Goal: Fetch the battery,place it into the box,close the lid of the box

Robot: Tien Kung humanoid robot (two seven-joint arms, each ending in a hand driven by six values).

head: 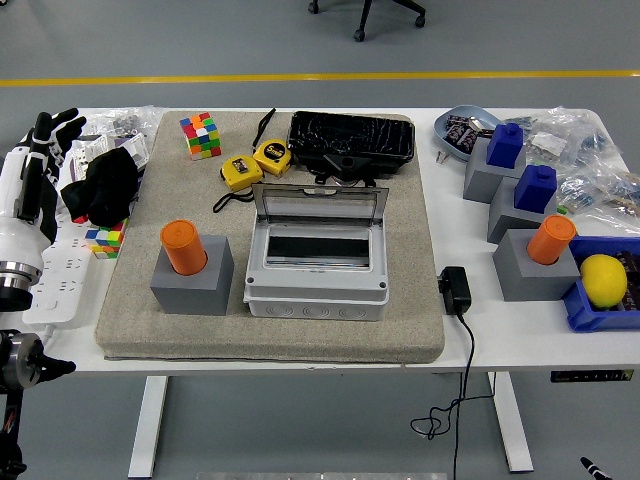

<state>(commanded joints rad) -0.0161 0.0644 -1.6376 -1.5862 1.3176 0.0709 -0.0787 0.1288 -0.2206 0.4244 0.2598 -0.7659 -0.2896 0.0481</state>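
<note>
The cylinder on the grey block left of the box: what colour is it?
Orange cylinder, seen in the head view.

Floor (150, 50): smooth grey-blue surface, evenly lit, no hard shadows. A yellow line (300, 77) runs across it from side to side beyond the far edge of the counter. Past that line, the black wheeled base of an office chair (368, 12) stands at the top of the view; its seat is cut off. The white counter (300, 352) rests on white metal legs (150, 425), with a crossbar partly visible low between them. A black cable (462, 395) hangs over the near edge towards the floor.
</note>
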